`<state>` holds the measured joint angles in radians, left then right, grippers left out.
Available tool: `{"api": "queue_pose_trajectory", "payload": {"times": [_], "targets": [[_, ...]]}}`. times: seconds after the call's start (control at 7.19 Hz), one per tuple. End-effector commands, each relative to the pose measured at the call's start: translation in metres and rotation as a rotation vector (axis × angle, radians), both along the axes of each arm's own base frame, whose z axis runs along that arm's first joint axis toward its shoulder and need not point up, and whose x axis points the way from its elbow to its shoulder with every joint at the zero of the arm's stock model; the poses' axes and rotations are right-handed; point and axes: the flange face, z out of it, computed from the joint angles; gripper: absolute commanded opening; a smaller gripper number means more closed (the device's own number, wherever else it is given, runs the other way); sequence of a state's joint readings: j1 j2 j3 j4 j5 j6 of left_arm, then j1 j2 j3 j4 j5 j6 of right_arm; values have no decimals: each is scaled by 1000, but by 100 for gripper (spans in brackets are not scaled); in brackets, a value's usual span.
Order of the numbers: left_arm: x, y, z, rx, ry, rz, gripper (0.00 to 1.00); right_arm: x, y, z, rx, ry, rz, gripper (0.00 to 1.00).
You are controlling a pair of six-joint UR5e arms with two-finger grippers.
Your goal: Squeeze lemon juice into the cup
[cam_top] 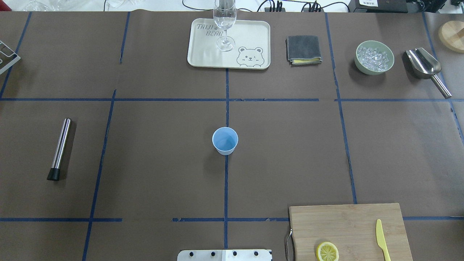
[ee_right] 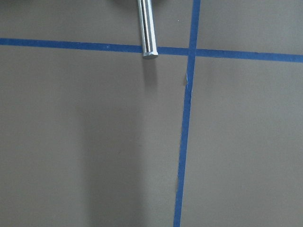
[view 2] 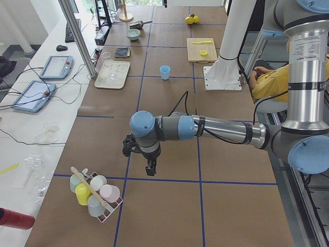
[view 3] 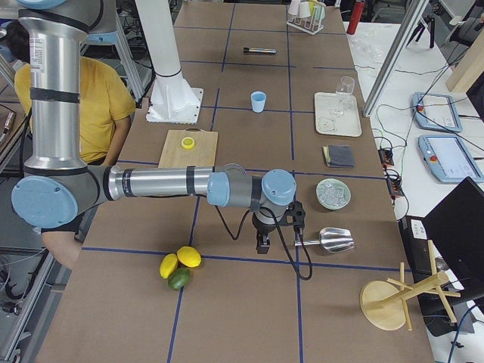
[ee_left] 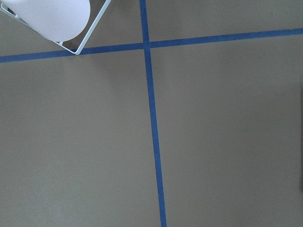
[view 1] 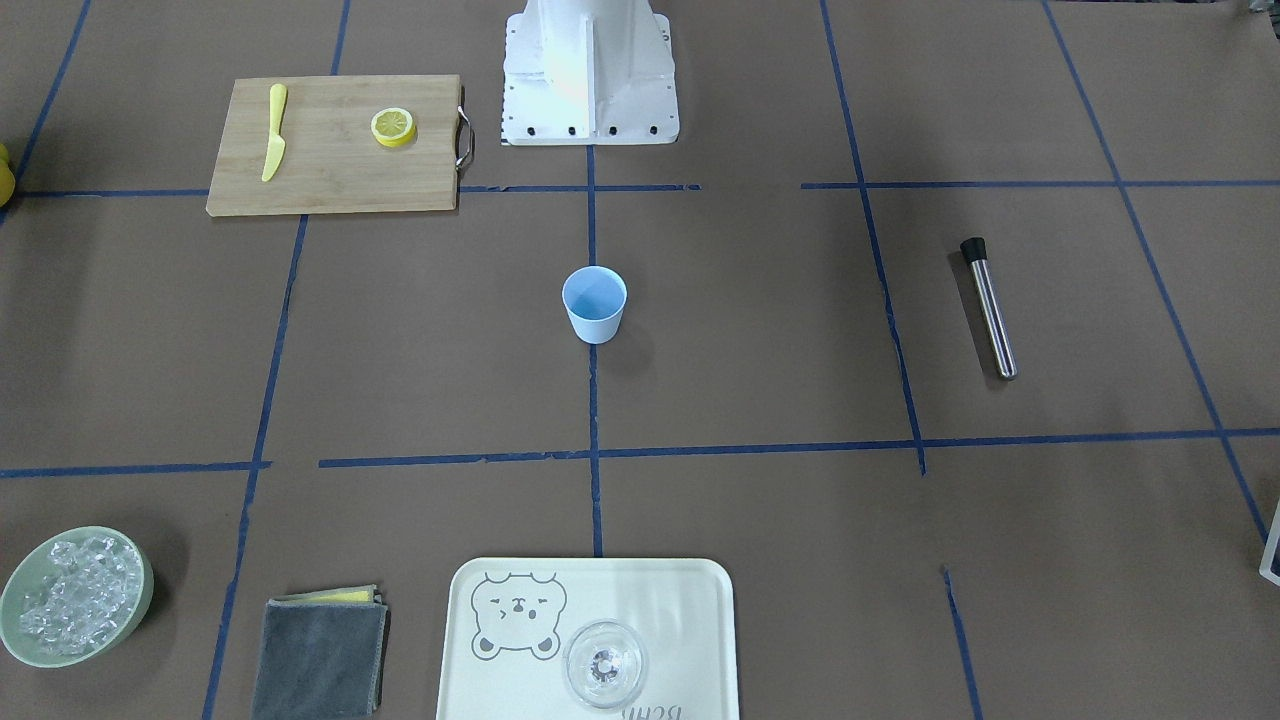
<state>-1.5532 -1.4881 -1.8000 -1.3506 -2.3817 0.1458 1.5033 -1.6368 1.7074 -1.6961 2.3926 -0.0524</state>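
Lemon (view 1: pixel 393 127) lies untouched on the board (view 1: pixel 330 170), cup (view 1: pixel 594 305) looks empty: everything remains. My left gripper (view 2: pixel 150 167) and right gripper (view 3: pixel 262 243) hang far off; both are spread open.

The lemon (view 1: pixel 393 127) is seen as a thick disc with yellow rind, laid flat with its pale segmented face up on a wooden cutting board (view 1: pixel 330 170). The cup (view 1: pixel 594 305), small, light blue and tapered, is stood upright and empty at the middle of the table (view 1: pixel 760 520), well apart from the lemon.
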Motion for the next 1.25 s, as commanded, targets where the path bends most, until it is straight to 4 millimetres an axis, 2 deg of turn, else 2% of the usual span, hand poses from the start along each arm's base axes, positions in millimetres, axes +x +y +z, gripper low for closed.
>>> {"api": "queue_pose_trajectory", "payload": {"times": [0.0,0.28,0.42,0.7,0.83,0.97,1.11], "targets": [[0,-1,-4,8,11,-4,100,-1,0,-2,4,-13,0,100],[0,-2,-11,30,10,0,100,-1,0,-4,8,-18,-1,100],[1,-2,-20,49,12,-1,100,-1,-1,-7,15,-18,-2,100],[9,-3,-35,63,125,-1,100,-3,-3,-28,65,-27,-11,100],[10,-5,-40,96,139,1,100,-6,0,-47,95,-32,-13,100],[10,-5,-41,130,140,2,100,-41,21,-71,111,-64,-76,100],[10,-6,-42,134,141,2,100,-61,35,-108,89,-70,-44,100]]}}
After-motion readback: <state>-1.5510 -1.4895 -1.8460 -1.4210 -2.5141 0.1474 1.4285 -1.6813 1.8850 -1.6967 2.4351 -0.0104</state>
